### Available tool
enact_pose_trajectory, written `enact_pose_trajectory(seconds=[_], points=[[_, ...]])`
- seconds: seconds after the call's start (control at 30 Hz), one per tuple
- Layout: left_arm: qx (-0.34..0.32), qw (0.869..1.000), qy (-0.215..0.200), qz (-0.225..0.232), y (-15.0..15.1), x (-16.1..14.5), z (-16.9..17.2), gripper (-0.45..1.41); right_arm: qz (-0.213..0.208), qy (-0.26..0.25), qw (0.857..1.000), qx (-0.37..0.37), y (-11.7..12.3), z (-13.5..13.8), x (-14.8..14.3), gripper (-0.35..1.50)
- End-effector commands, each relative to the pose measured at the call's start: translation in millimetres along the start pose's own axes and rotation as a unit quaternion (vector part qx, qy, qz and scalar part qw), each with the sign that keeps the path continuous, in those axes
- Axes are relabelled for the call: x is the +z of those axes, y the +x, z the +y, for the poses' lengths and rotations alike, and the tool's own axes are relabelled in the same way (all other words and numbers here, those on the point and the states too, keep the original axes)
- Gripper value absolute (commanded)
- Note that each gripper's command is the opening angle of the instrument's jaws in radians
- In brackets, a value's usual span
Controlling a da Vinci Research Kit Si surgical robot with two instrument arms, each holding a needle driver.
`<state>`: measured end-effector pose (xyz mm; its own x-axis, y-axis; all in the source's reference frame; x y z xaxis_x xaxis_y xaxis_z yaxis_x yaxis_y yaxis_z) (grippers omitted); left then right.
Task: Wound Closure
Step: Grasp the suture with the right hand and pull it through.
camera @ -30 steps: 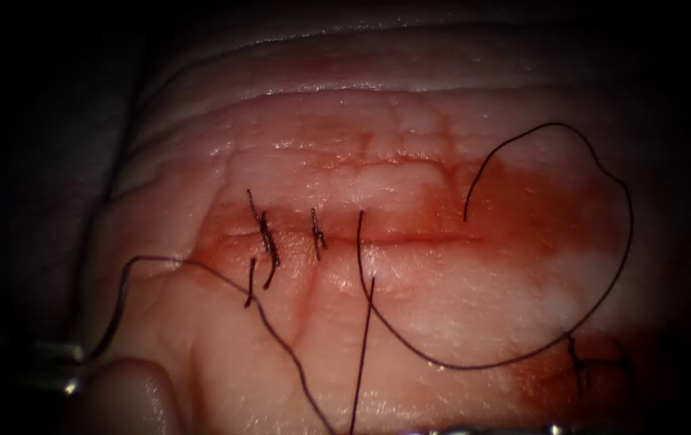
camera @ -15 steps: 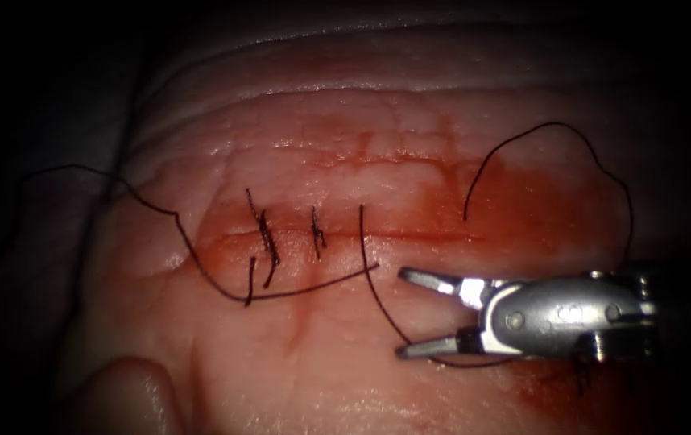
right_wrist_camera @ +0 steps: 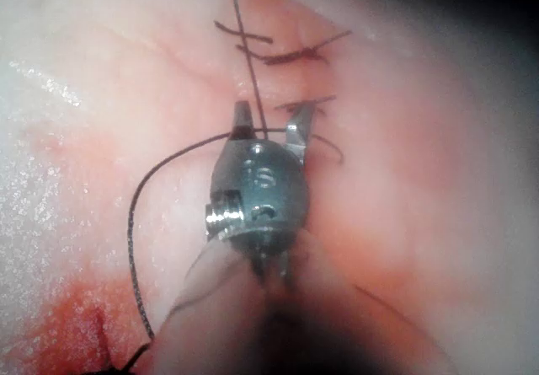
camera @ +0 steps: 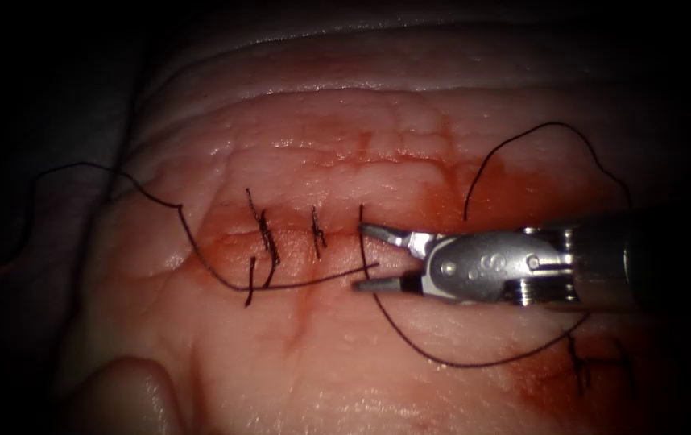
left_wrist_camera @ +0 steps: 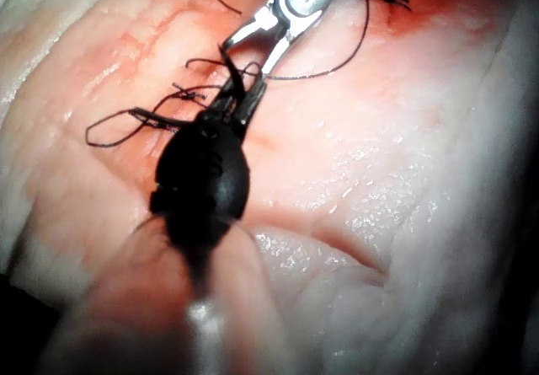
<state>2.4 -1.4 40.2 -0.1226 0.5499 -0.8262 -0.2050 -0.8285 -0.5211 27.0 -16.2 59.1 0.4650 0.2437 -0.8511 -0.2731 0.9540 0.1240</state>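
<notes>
Far to the left of the open fingers, the thread (camera: 200, 258) ran in from the dark edge of the tissue (camera: 321, 370), dipped down across the skin and passed under the two tied stitches (camera: 266, 242). Its loose end lay between the two fingertips, near the lower one. Both stitches crossed the cut (camera: 289, 235) just left of the fingertips, the nearer one close beside the upper tip and not touching it.

At the fingertips, the right tool (camera: 360, 258) lay level along the cut with its jaws spread wide and clamped on nothing. The upper fingertip (camera: 371, 232) rested at the line of the cut. The lower fingertip (camera: 366, 284) sat below it on the pale skin. A second run of thread came out of the tissue at the upper tip, dropped straight through the gap between the two fingers and curved away under the lower one. The right wrist view showed the same: the right tool (right_wrist_camera: 274, 112) held apart with the thread (right_wrist_camera: 251, 72) running down the middle of the gap.

Seen from the left wrist view, the dark left tool (left_wrist_camera: 238, 97) pointed at the right tool (left_wrist_camera: 244, 59), with strands crossing around its tip. What it held could not be made out.

Right of the fingers, the thread swept in a wide loop over the red fluid (camera: 523, 189) and behind the shaft. A separate knot (camera: 579, 362) sat below the shaft.
</notes>
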Motion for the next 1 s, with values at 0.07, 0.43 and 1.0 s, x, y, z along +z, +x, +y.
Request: enact_pose_trajectory(seconds=[0.07,0.43,1.0], points=[[0.001,1.0,-0.003,0.003,-0.7,1.0,0.3,-0.45,-0.014,0.008,1.0,-0.004,-0.5,-0.7,1.1,-0.35],[0.002,1.0,-0.004,0.005,-0.8,1.5,0.4,-0.45,-0.044,0.004,0.998,0.052,2.6,-5.2,-3.3,-0.35],[0.004,1.0,-0.007,0.005,-1.2,2.1,0.6,-0.45,0.009,0.072,0.997,0.032,13.0,-16.3,-5.8,-0.35]])
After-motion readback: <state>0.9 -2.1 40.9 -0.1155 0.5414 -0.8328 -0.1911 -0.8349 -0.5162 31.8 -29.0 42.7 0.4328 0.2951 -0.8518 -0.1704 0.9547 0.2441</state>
